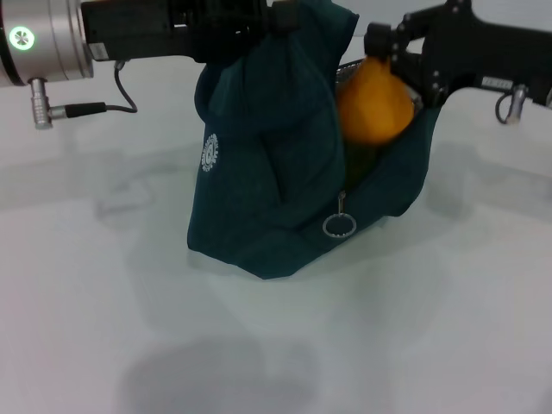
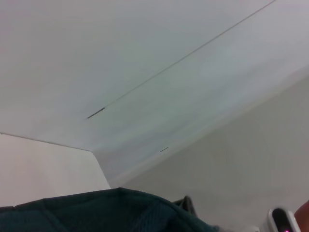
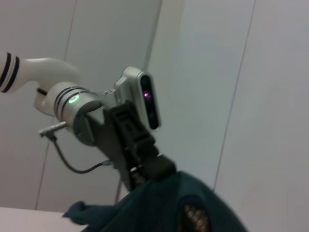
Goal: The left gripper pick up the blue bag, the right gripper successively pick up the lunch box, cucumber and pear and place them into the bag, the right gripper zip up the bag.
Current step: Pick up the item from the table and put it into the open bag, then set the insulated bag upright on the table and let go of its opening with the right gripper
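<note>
The near part of the surface (image 1: 259, 345) is pale and bare, with a soft shadow at about 6 o'clock in the head view. Past it, near the middle, the base of the bag (image 1: 276, 172) rests on the surface while its top is pulled upward. A ring pull (image 1: 339, 226) hangs from the zipper on the bag's near face, toward 5 o'clock of the bag, and a small white logo (image 1: 210, 153) sits on its side at 9 o'clock.

Higher and farther back, the pear (image 1: 373, 102) sits in the bag's open mouth at about 2 o'clock of the bag, its rounded lower end in view above the bag's dark inside. The right hand (image 1: 392, 53) touches the pear's top; its fingers close narrowly on the fruit's upper end, as far as the head view shows.

At the far edge, toward 12 o'clock, the left hand (image 1: 280, 19) is clamped on the bag's top rim, holding it up. The right wrist view shows the left hand (image 3: 147, 166) from the other side, gripping the fabric. The left wrist view shows a strip of the bag (image 2: 106, 212) beneath a wall and, at lower right, part of the right arm's camera.
</note>
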Controlling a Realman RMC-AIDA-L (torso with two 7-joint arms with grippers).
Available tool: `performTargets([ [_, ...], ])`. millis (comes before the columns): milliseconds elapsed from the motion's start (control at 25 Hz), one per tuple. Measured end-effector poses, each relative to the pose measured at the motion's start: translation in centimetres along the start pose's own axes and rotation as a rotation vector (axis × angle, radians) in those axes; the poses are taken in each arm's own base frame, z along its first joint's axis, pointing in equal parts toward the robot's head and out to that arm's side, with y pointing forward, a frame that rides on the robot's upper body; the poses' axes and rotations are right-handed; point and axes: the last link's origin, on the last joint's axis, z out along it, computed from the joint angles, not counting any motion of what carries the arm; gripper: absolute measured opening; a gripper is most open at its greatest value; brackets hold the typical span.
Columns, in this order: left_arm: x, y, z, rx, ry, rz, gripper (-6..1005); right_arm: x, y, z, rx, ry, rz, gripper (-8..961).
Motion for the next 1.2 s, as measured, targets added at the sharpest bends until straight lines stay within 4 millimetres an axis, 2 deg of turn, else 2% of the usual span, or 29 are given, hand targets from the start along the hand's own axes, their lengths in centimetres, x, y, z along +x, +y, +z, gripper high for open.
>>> performTargets([
  [320, 0.2, 0.2, 0.1, -0.003, -0.004, -0.016, 155, 1.3, 0.7, -0.3, 0.008, 0.032, 0.037, 123],
  [520, 0.3, 0.2, 0.1, -0.005, -0.003, -0.016, 155, 1.9, 1.1, -0.8, 0.006, 0.049, 0.133, 131],
  [680, 0.3, 0.2, 0.1, -0.004, -0.004, -0.016, 156, 2.4, 1.6, -1.9, 0.016, 0.067, 0.184, 137],
  [840, 0.3, 0.2, 0.2, -0.003, -0.007, -0.014, 156, 2.5, 1.8, -3.5, 0.089, -0.001, 0.224, 144],
  [1000, 0.3, 0.3, 0.2, -0.004, -0.006, -0.014, 157, 2.6, 2.4, -4.6, 0.109, -0.034, 0.222, 229],
  [1200, -0.1, 0.3, 0.8, -0.007, -0.039, -0.014, 157, 2.8, 2.4, -4.7, 0.112, -0.031, 0.231, 335],
])
